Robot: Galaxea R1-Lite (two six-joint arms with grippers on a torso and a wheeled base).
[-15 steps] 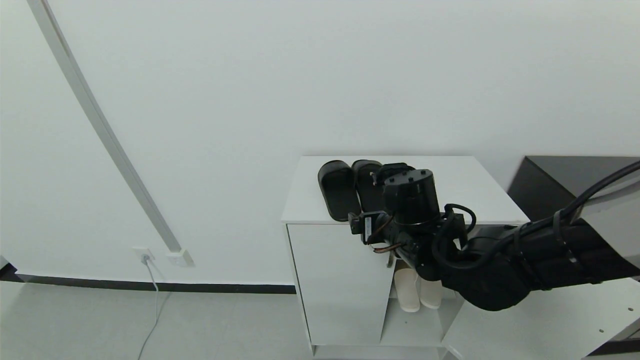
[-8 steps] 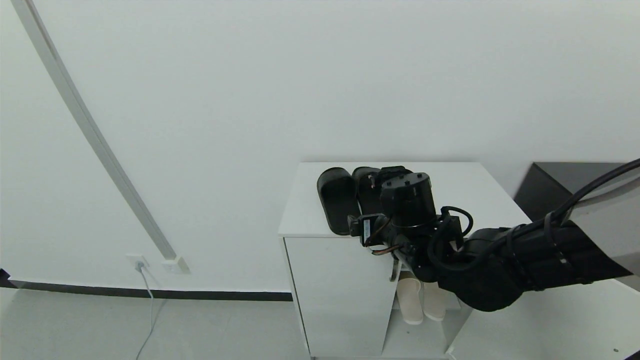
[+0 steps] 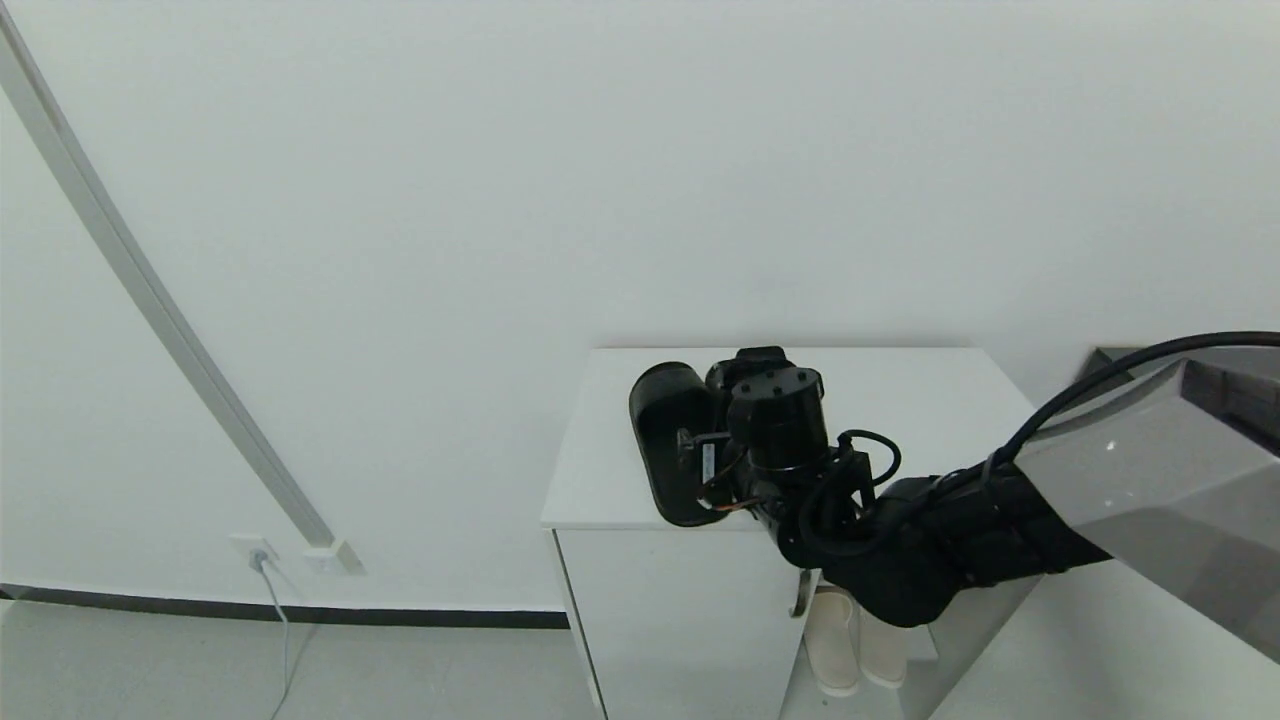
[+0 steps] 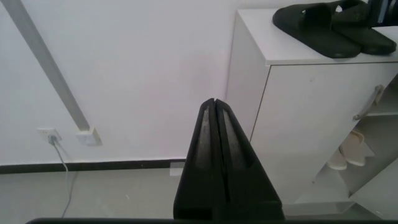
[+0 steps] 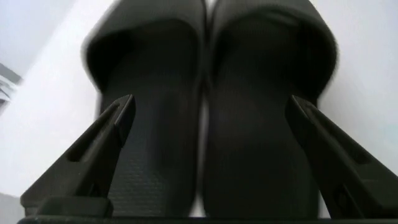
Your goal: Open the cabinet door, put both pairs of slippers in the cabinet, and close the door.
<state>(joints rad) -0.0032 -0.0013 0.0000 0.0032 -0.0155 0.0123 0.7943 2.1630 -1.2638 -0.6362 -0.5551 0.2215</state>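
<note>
A pair of black slippers [image 3: 668,450] [image 4: 333,25] lies side by side on top of the white cabinet [image 3: 900,400]. My right gripper [image 5: 209,102] is open, with one finger over each slipper [image 5: 205,124] of the pair. In the head view my right wrist [image 3: 778,425] covers the right-hand slipper. A pair of white slippers [image 3: 855,650] [image 4: 349,149] stands in the cabinet's open right compartment. My left gripper [image 4: 214,102] is shut on nothing, low and to the left of the cabinet [image 4: 311,124].
The cabinet's left door is closed, and its handle [image 3: 805,595] [image 4: 368,102] hangs by the open compartment. A wall socket with a cable [image 3: 255,550] and a slanted wall strip [image 3: 150,290] lie to the left. Bare floor spreads left of the cabinet.
The head view has shifted, so the cabinet sits lower in the picture. My right arm has moved left and forward over the black slippers.
</note>
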